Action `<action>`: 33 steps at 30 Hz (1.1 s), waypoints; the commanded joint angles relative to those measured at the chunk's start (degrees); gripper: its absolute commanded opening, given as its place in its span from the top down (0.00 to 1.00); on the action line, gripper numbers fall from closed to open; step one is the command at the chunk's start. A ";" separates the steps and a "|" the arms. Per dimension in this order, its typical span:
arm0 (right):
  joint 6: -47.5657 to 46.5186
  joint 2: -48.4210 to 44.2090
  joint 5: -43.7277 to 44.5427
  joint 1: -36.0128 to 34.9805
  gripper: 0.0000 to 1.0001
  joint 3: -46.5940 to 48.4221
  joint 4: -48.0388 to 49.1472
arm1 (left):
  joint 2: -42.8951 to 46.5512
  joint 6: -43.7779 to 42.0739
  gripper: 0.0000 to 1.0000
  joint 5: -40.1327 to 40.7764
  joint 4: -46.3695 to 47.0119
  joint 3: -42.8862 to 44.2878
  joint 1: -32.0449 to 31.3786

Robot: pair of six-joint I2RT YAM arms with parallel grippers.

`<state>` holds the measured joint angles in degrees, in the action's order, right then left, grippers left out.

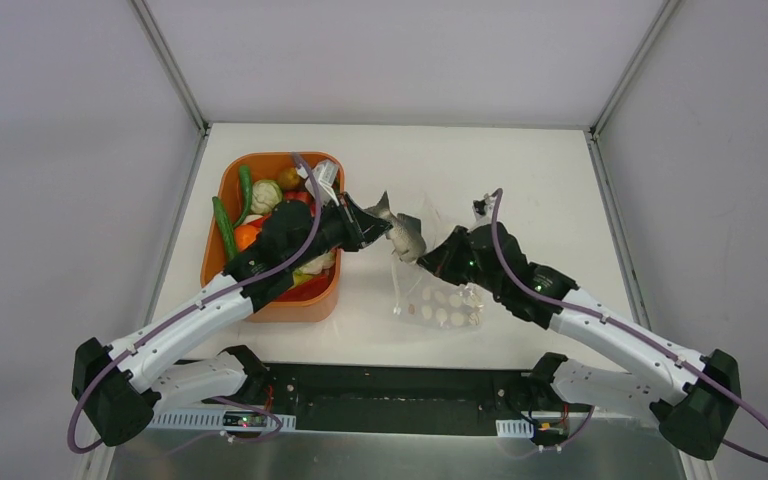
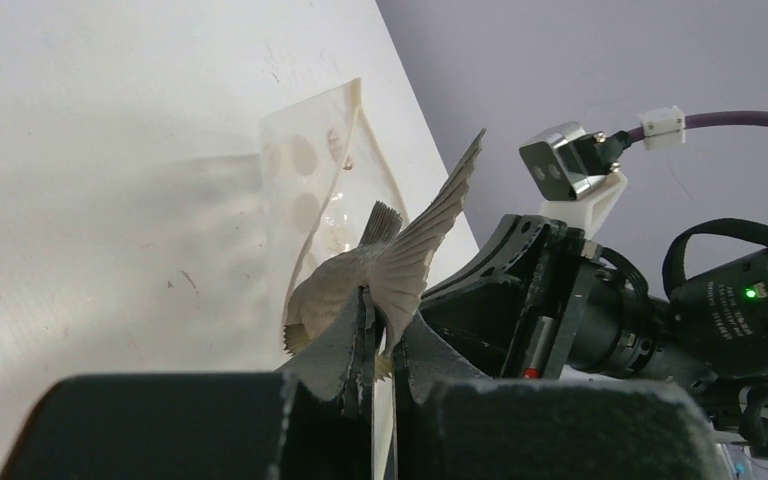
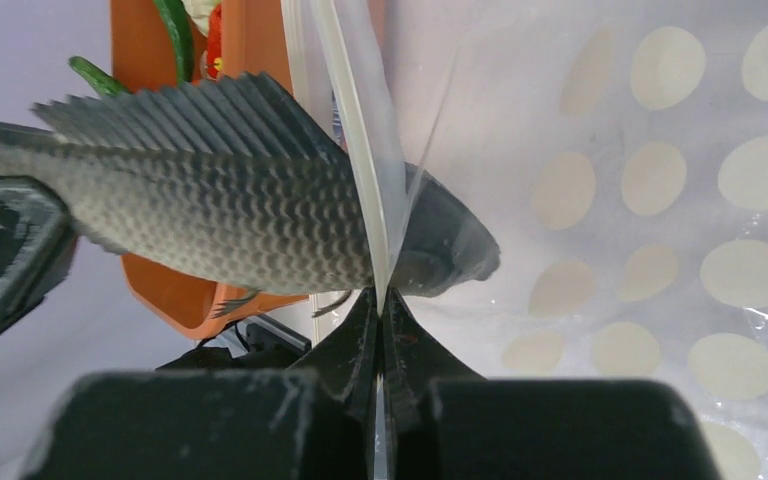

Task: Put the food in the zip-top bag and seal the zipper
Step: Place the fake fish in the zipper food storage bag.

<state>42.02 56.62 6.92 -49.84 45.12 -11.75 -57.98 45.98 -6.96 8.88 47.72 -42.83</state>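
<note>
My left gripper (image 1: 372, 224) is shut on the tail of a grey toy fish (image 1: 401, 233). In the left wrist view the gripper (image 2: 385, 345) pinches the fish (image 2: 360, 275) by its tail fin. The fish's head is inside the mouth of the clear dotted zip-top bag (image 1: 447, 301). My right gripper (image 1: 430, 262) is shut on the bag's edge and holds it raised. In the right wrist view the gripper (image 3: 380, 300) pinches the zipper strip (image 3: 355, 120), with the fish (image 3: 220, 210) crossing it into the bag (image 3: 660, 180).
An orange tub (image 1: 258, 163) stands at the left, partly under my left arm. It holds an orange ball (image 1: 246, 236), green pieces (image 1: 223, 226) and a whitish leafy piece (image 1: 265, 195). White walls enclose the table on three sides.
</note>
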 commanded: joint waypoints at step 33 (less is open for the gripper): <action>-8.18 -2.73 -10.81 2.07 1.00 1.56 6.68 | -7.42 -7.86 1.00 2.25 -20.55 12.97 -4.45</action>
<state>38.72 54.08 2.07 -47.92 44.36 -8.16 -65.43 38.89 -6.94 -9.72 58.57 -46.87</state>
